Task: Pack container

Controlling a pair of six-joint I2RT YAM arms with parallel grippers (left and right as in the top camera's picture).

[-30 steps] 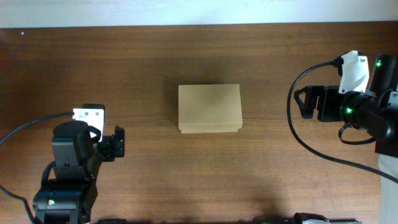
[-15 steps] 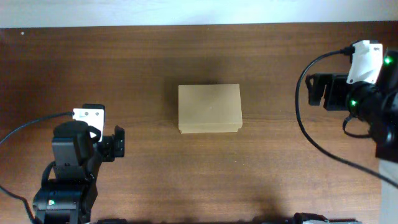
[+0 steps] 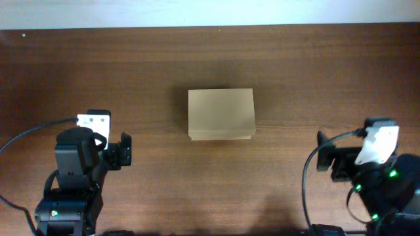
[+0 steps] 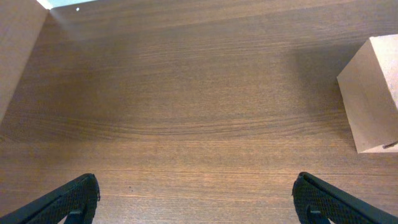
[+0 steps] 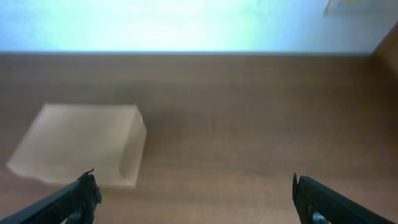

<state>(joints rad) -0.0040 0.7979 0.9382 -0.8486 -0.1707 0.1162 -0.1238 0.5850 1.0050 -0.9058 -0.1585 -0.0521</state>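
The container [image 3: 220, 114] is a small plain tan cardboard box with its flap lid shut, in the middle of the wooden table. It shows at the right edge of the left wrist view [image 4: 372, 93] and, blurred, at the left of the right wrist view [image 5: 81, 149]. My left gripper [image 3: 125, 151] is open and empty, at the front left, well apart from the box. My right gripper [image 3: 326, 160] is open and empty, at the front right, apart from the box. Its fingertips [image 5: 196, 202] frame bare wood.
The wooden table [image 3: 295, 72] ends at a pale wall strip along the far edge [image 3: 210, 13]. A tan board [image 4: 15, 56] stands at the left edge of the left wrist view. Cables loop beside both arms.
My right arm has swung from the far right of the table back toward the front right, away from the box. The left arm and the box have not moved.
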